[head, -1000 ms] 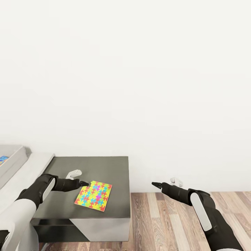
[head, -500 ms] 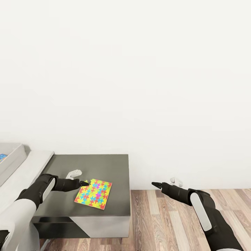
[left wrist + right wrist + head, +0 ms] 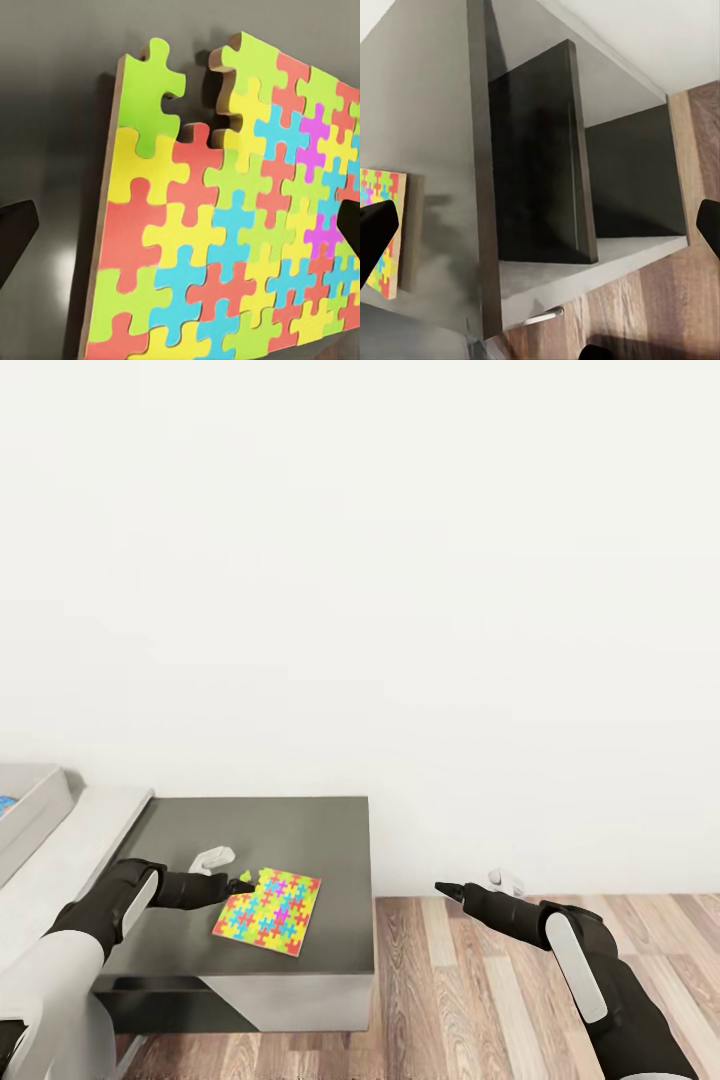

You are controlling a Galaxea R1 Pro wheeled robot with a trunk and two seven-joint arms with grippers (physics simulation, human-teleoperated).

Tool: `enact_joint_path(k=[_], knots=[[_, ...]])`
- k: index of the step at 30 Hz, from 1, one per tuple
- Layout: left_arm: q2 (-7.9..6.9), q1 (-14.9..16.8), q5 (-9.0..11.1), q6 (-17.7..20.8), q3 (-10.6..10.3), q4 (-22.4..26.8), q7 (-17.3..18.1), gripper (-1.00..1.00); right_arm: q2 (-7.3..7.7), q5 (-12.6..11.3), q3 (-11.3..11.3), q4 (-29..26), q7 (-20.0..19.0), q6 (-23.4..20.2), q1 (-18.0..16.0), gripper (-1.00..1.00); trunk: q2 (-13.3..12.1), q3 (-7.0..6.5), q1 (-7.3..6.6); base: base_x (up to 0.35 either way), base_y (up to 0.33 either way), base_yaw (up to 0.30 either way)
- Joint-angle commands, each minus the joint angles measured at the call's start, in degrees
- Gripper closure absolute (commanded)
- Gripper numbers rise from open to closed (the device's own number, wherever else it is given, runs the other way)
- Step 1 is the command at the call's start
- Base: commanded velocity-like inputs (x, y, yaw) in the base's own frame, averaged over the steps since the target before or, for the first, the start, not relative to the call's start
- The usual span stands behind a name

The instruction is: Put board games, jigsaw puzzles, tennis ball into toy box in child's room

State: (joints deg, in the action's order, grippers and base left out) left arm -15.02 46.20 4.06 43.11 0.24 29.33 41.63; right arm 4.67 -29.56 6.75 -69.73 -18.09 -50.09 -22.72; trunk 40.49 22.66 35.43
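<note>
One jigsaw puzzle (image 3: 267,912) lies flat on the dark grey side unit (image 3: 300,840), just beside the table (image 3: 70,850). The left gripper (image 3: 240,883) hovers at its far-left corner, jaws apart. The right gripper (image 3: 447,889) hangs over the wood-plank floor (image 3: 480,1000), jaws apart on nothing.

My head cam looks fwd/down over both arms. L wrist cam sits close over jigsaw puzzle (image 3: 225,225); R wrist cam, farther off, shares it w/ dark side unit (image 3: 442,150).
</note>
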Motion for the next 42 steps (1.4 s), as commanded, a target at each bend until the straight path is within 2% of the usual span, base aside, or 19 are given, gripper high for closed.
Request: enact_joint_path(k=[1,13,34,39,42], knots=[[-0.01,0.03,0.42,0.49,0.02,0.02,-0.06,-1.0,-0.01,0.3,0.1,-0.04,-0.42,-0.28,-0.04,-1.0,0.06,0.17,0.01,0.0,0.0,0.0],[-0.01,0.03,0.42,0.48,0.02,0.02,-0.06,-1.0,-0.01,0.3,0.24,-0.04,-0.4,-0.22,-0.04,-1.0,0.06,1.18,0.01,0.0,0.0,0.0],[-0.01,0.03,0.51,0.46,0.02,0.02,0.0,-1.0,-0.31,0.37,0.07,0.05,-0.37,-0.1,0.04,-1.0,0.06,1.24,0.01,0.0,-0.065,0.0],[-0.01,0.03,0.51,0.48,0.02,0.02,0.02,-1.0,-0.36,0.31,-0.06,1.57,-0.72,-0.6,-0.16,-1.0,0.06,1.24,0.01,0.0,-0.108,0.0],[-0.01,0.03,0.56,0.48,0.02,0.02,0.02,-1.0,-0.4,0.3,-0.07,4.02,-2.79,-1.12,-1.16,-1.0,0.06,1.24,0.01,0.0,-0.021,0.0]])
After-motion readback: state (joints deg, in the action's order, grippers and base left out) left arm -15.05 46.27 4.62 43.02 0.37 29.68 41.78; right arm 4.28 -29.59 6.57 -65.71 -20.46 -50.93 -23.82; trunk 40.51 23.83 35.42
